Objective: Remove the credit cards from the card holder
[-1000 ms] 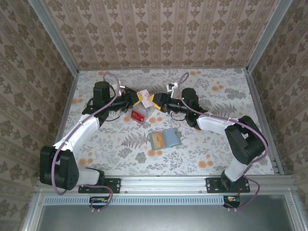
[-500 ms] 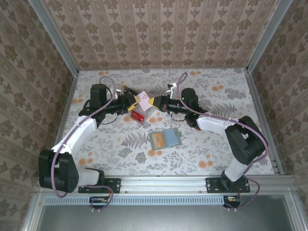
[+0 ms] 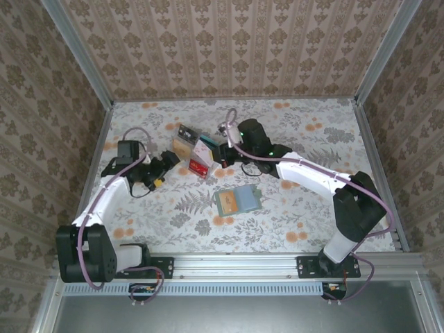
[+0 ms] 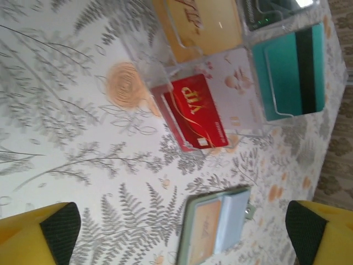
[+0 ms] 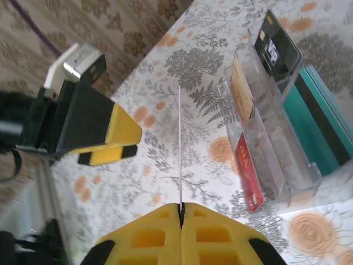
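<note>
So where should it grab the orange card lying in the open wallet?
Likely from above, pinching an exposed edge of the orange card: it lies flat and thin in the card holder, so no face offers purchase. Which edge is unclear.

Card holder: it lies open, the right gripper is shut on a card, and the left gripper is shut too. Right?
No: the left gripper is open, fingers wide apart in the left wrist view. The card holder lies open; the right gripper is shut on a card.
</note>
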